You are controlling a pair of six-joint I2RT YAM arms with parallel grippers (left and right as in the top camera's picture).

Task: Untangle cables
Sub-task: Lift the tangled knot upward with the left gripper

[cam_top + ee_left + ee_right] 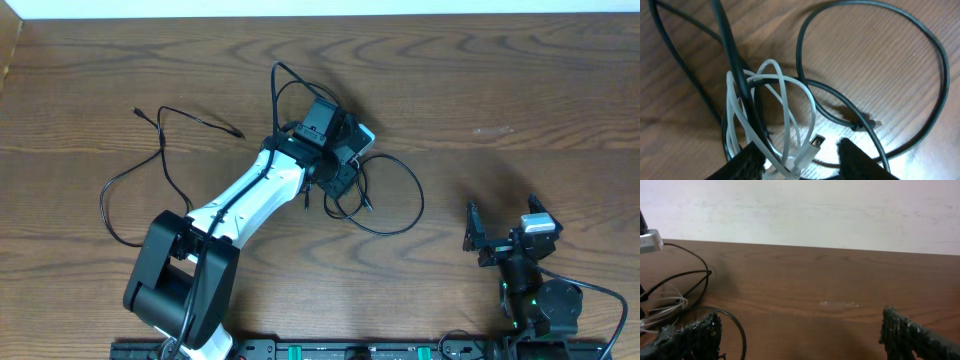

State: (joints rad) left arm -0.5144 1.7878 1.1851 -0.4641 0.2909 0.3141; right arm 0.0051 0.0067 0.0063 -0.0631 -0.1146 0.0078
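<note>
A tangle of cables lies at the table's middle. A thick black cable (400,195) loops out to its right, and a white cable (785,95) with a USB plug (815,142) winds around the black cable (935,55). My left gripper (340,165) hovers over the tangle. In the left wrist view its fingers (800,160) are open, with white strands and the plug between them. My right gripper (503,218) is open and empty at the lower right, apart from the cables. Its wrist view (800,335) shows the black loop (695,280) at far left.
A thin black cable (160,170) lies spread out on the left side of the wooden table (520,90), running from the tangle area toward the left. A pale wall (815,210) stands behind the table's far edge.
</note>
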